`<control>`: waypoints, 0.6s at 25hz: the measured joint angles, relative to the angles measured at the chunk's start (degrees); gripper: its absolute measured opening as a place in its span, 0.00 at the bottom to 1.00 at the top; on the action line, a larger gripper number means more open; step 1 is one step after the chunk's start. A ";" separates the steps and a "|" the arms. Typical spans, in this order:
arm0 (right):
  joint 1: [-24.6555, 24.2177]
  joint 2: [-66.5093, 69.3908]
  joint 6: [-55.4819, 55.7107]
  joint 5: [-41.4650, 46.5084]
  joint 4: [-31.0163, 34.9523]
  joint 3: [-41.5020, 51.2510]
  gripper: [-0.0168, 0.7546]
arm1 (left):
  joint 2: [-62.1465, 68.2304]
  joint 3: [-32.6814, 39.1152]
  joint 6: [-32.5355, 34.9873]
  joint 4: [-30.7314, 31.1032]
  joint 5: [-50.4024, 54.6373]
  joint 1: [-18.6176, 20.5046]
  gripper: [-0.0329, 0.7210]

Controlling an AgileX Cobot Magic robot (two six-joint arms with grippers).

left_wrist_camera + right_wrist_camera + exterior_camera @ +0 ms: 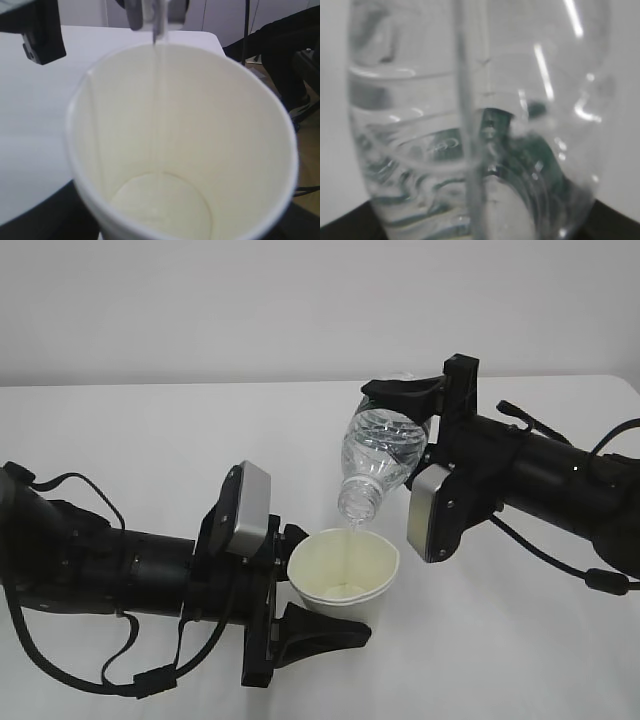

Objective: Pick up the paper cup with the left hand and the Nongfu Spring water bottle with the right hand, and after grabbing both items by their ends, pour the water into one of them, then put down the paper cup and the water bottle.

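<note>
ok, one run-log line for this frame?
phase: pouring | left hand: holds paper cup upright | right hand: tips Nongfu Spring water bottle mouth-down over cup | water: thin stream entering cup

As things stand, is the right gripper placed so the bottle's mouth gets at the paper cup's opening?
Probably yes. The right gripper holds the water bottle tilted neck-down, its mouth just above the paper cup in the left gripper, nothing between them; a thin stream already falls inside.
</note>
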 joint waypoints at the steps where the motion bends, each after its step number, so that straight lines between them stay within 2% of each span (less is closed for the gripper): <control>1: 0.00 0.00 0.00 0.00 0.00 0.00 0.60 | 0.00 0.00 0.00 0.00 0.00 0.00 0.70; 15: 0.00 0.00 -0.58 0.00 0.00 0.00 0.60 | 0.00 0.00 0.00 -0.44 0.00 0.00 0.70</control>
